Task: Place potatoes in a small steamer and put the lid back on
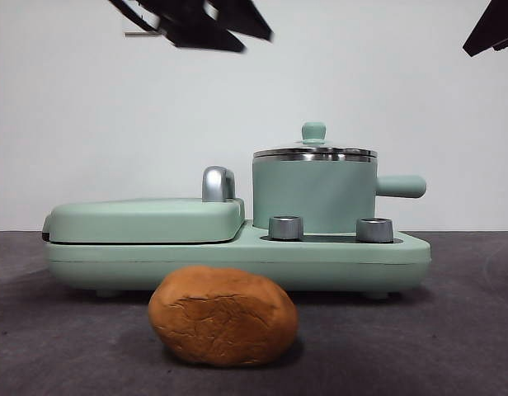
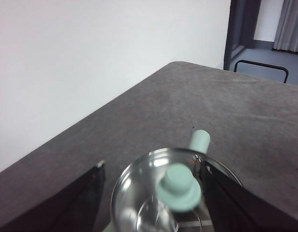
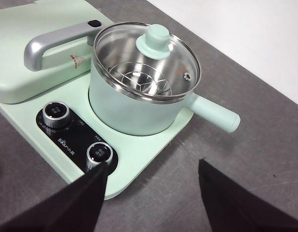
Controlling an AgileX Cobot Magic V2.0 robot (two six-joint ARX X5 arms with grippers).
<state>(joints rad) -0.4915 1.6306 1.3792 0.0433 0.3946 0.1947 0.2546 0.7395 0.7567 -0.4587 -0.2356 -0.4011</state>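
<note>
The potato (image 1: 223, 316) hides part of the cooker base (image 1: 336, 252) behind it.

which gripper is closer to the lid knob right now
Left. The left gripper hovers open above and to the left of the lid knob; the right gripper, also open, hangs farther off beside the steamer.

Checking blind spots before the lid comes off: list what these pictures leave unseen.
- potato: front view only; outside both wrist views.
- left tool: its upper part is cut by the front view's top edge.
- steamer floor: right wrist view, hidden under the rack.
- Dial markings: too small.
</note>
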